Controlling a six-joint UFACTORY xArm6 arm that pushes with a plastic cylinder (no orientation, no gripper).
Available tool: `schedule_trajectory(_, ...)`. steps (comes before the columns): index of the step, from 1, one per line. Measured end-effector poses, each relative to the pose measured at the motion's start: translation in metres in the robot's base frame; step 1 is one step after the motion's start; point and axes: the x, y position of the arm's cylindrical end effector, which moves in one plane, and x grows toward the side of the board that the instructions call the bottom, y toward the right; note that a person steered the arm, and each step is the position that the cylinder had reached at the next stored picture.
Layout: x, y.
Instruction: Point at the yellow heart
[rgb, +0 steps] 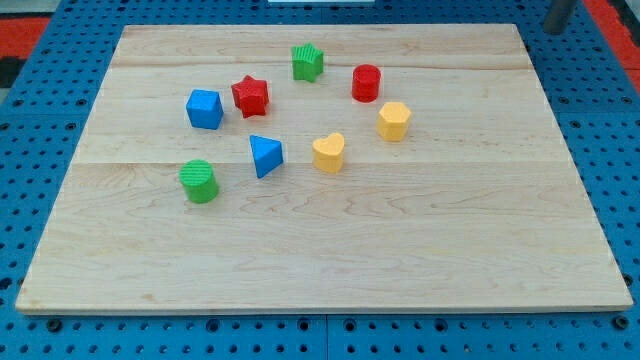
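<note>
The yellow heart (328, 153) lies near the middle of the wooden board (320, 260). A yellow hexagon (394, 120) sits up and to its right. A blue triangle (265, 155) sits to its left. My rod shows only at the view's top right corner, off the board, and its tip (553, 30) is far from the yellow heart and from every block.
A red cylinder (366, 82), a green star (307, 61), a red star (250, 95), a blue cube (204, 108) and a green cylinder (200, 181) ring the board's middle. A blue pegboard (40, 150) surrounds the board.
</note>
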Motion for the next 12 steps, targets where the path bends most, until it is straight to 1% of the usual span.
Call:
schedule_trajectory(4,0.003,-0.002)
schedule_trajectory(5,0.015,-0.019)
schedule_trajectory(6,0.052,-0.051)
schedule_trajectory(7,0.093,-0.098)
schedule_trajectory(8,0.125,-0.131)
schedule_trajectory(10,0.208,-0.192)
schedule_trajectory(11,0.244,-0.237)
schedule_trajectory(12,0.256,-0.28)
